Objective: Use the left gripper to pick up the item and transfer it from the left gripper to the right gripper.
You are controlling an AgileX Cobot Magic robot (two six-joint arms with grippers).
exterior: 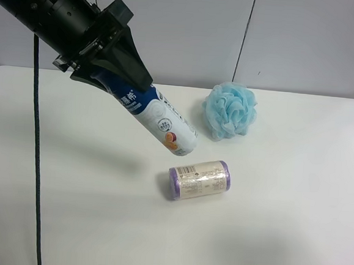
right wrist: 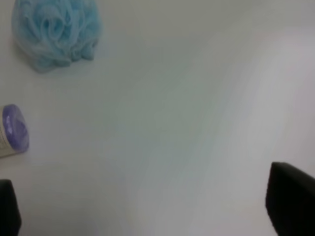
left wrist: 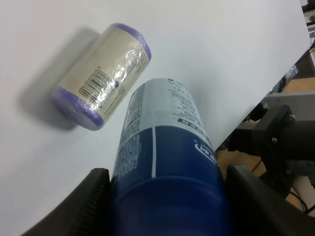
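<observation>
My left gripper (exterior: 128,84) is at the upper left of the exterior high view, shut on the item (exterior: 161,116). The item is a slim blue-and-white bottle held in the air. It slants down, with its orange-pictured end over the table near the purple-ended roll (exterior: 199,179). Its cap end is hidden between the fingers. In the left wrist view the bottle (left wrist: 165,162) fills the gap between the black fingers (left wrist: 91,206). My right gripper (right wrist: 147,211) is open and empty above bare table. It shows only in the right wrist view.
The purple-ended roll (left wrist: 103,73) lies on the white table (exterior: 280,226). A light blue mesh pouf (exterior: 231,110) sits behind it and also shows in the right wrist view (right wrist: 56,29). A black cable (exterior: 37,158) hangs from the left arm. Black equipment (left wrist: 280,137) stands beyond the table edge.
</observation>
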